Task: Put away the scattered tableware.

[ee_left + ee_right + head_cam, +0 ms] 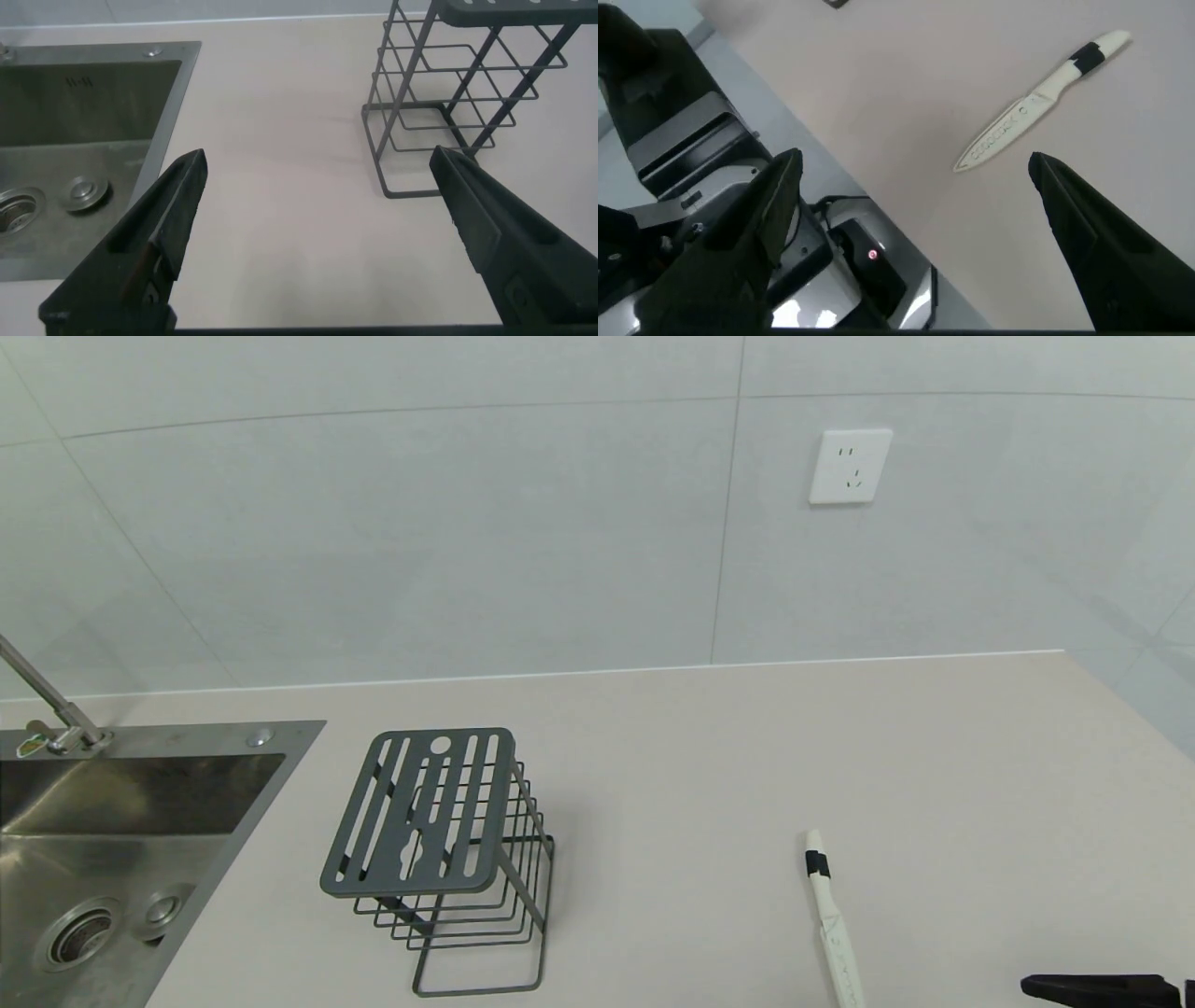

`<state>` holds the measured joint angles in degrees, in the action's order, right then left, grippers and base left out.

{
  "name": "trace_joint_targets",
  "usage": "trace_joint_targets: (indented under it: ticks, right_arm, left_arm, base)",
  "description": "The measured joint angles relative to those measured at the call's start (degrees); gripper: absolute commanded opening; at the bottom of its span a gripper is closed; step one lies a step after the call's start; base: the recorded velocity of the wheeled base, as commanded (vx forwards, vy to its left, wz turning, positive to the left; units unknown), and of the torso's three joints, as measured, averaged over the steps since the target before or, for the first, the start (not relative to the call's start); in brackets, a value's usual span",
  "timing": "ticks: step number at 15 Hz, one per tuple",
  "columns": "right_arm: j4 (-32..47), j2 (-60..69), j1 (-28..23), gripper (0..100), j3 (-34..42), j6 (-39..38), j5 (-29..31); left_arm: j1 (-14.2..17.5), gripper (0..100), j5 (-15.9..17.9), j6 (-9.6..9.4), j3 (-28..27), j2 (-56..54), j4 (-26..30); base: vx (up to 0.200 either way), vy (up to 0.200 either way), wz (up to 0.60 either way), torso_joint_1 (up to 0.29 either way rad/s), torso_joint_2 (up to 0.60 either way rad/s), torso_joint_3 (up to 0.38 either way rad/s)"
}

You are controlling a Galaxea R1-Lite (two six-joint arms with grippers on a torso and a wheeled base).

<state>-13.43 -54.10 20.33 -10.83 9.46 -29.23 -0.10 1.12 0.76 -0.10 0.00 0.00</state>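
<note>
A white knife (829,919) with a black band on its handle lies flat on the beige counter (747,756), right of centre near the front edge; it also lies in the right wrist view as the knife (1036,101). A dark grey wire knife rack (439,849) with a slotted top stands left of centre; its lower frame is the rack (448,103) in the left wrist view. My left gripper (318,187) is open above bare counter between the sink and the rack. My right gripper (910,177) is open, above the counter's front edge, short of the knife; one finger (1102,987) pokes in at the lower right.
A steel sink (103,859) with a tap (47,700) is set into the counter at the left, seen too as the sink (75,131). A tiled wall with a white socket (850,465) stands behind. Open counter lies between rack and knife.
</note>
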Motion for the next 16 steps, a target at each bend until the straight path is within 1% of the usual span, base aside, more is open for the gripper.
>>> trace_joint_targets:
  ticks: [3,5,6,8,12,14,16]
  right_arm:
    - [-5.1,-9.5,0.0,100,-1.7,3.9,0.6]
    - [-10.3,-15.5,0.0,100,-2.3,6.0,3.9]
    - [-11.6,-17.5,0.1,100,-2.7,6.3,5.8]
    - [-12.0,-21.1,0.8,100,-4.8,6.2,8.4]
    - [-12.1,-27.5,1.2,100,-9.2,5.8,11.0]
    - [-12.2,-30.7,1.6,100,-10.2,2.9,14.1]
    - [-12.1,-32.5,2.6,100,-11.3,-2.7,17.4]
  left_arm:
    - [0.0,100,0.0,0.0,0.0,0.0,0.0]
    - [0.0,100,0.0,0.02,0.0,0.0,0.0]
    - [0.0,100,0.0,0.02,0.0,0.0,0.0]
    - [0.0,100,0.0,0.0,0.0,0.0,0.0]
    - [0.0,100,0.0,0.02,0.0,0.0,0.0]
    - [0.0,100,0.0,0.0,0.0,0.0,0.0]
    - [0.0,100,0.0,0.0,0.0,0.0,0.0]
  base:
    - [0.0,0.0,0.0,0.0,0.0,0.0]
    - [0.0,0.0,0.0,0.0,0.0,0.0]
    - [0.0,0.0,0.0,0.0,0.0,0.0]
    - [0.0,0.0,0.0,0.0,0.0,0.0]
    - [0.0,0.0,0.0,0.0,0.0,0.0]
    - [0.0,0.0,0.0,0.0,0.0,0.0]
    - [0.0,0.0,0.0,0.0,0.0,0.0]
